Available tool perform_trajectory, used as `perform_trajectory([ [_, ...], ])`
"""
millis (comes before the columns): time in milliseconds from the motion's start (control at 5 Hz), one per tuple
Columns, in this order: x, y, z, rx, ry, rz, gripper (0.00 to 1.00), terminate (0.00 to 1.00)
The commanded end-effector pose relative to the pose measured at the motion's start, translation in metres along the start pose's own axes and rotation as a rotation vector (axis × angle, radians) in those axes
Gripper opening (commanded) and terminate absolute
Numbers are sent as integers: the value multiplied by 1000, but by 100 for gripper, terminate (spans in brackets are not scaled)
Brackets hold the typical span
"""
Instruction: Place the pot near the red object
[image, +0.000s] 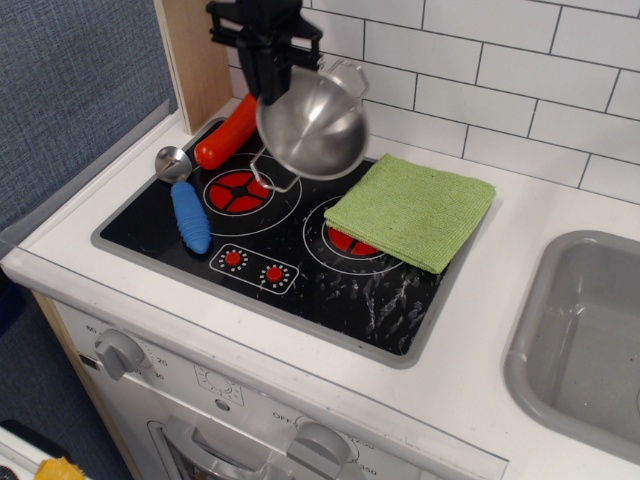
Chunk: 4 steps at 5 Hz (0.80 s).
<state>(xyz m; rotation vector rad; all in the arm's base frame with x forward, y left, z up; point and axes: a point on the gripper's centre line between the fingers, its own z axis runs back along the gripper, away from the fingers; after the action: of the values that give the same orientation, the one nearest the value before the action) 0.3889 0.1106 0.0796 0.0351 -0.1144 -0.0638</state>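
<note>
The shiny steel pot (312, 125) hangs tilted in the air above the back of the black stovetop (290, 240), its two wire loop handles showing. My black gripper (268, 72) is shut on the pot's left rim and holds it up. The red-orange sausage-shaped object (226, 133) lies at the stovetop's back left corner, just left of and below the pot, partly hidden behind the gripper.
A spoon with a blue ribbed handle (189, 214) lies along the left of the stovetop. A green cloth (412, 211) covers part of the right burner. A wooden panel (193, 55) stands at the back left. A grey sink (590, 335) is at the right.
</note>
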Motion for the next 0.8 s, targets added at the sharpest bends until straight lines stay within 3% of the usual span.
perform_trajectory([
  [0, 4, 25, -3, 40, -3, 40, 0, 0],
  [200, 1, 24, -6, 30, 9, 41, 100, 0],
  [600, 0, 35, 8, 86, -35, 77, 100, 0],
])
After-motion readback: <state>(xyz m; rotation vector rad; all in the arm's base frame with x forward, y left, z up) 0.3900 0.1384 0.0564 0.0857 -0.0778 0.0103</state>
